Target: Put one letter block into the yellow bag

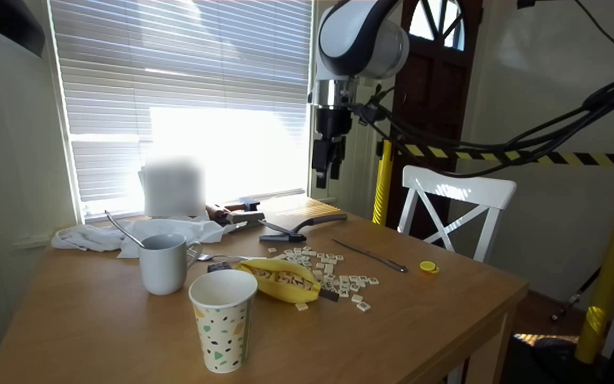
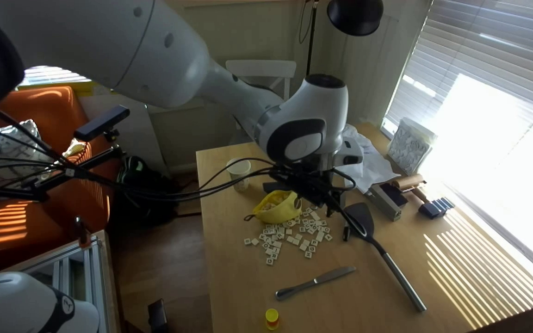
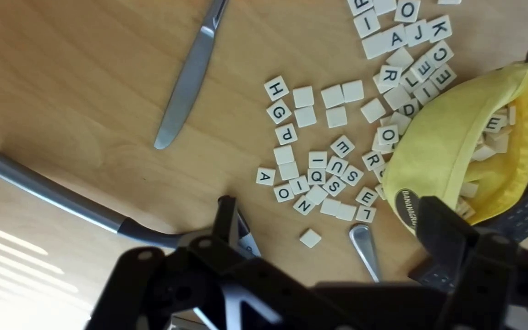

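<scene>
Seeing, in the wrist view, square, cream letter blocks [image 3: 316, 176], some black-lettered, others blank, strewn from mid-frame to upper right on a wood-grained table [image 3: 85, 91]. At right, finds a yellow bag [image 3: 438, 133] of stitched cloth, banana-shaped, gaping, with more blocks inside. At lower frame, meets a black gripper [image 3: 328, 204] with jaws wide apart, holding nothing. In an exterior view, spots the gripper near frame centre, raised; lower left of centre, a flecked paper cup [image 1: 224, 330]. In an exterior view, lower right, notes a broad-bladed spatula [image 2: 393, 268].
</scene>
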{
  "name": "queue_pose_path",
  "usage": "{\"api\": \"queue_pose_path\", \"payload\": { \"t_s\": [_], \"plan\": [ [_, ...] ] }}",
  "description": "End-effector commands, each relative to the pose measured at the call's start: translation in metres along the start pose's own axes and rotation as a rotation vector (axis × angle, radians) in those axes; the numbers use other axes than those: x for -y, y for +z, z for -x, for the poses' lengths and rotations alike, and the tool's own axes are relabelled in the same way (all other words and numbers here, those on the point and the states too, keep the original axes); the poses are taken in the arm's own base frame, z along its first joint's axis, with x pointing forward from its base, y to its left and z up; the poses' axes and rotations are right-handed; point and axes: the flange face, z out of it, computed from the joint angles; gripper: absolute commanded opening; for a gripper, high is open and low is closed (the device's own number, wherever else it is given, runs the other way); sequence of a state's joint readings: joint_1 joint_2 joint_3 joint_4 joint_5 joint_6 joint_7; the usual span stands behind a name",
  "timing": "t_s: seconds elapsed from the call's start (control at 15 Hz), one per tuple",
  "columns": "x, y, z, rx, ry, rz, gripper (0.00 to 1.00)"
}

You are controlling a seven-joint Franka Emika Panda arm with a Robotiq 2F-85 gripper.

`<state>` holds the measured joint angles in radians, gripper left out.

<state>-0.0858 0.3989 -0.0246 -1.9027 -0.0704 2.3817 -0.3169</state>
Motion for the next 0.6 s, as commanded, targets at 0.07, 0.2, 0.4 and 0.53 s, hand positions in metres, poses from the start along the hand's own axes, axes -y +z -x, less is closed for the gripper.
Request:
{"api": "queue_pose_path", "payload": {
  "t_s": [0.07, 0.2, 0.4, 0.53],
  "plan": [
    [-0.031, 0.045, -0.024, -0.022, 0.044, -0.007, 1.0],
    [-0.041, 0.063, -0.029, -0.027, 0.054, -0.008, 1.0],
    [-0.04, 0.065, -0.022, -0.03, 0.048, 0.008, 1.0],
    [-0.041, 0.073, -0.022, -0.027, 0.049, 0.005, 1.0]
  ]
}}
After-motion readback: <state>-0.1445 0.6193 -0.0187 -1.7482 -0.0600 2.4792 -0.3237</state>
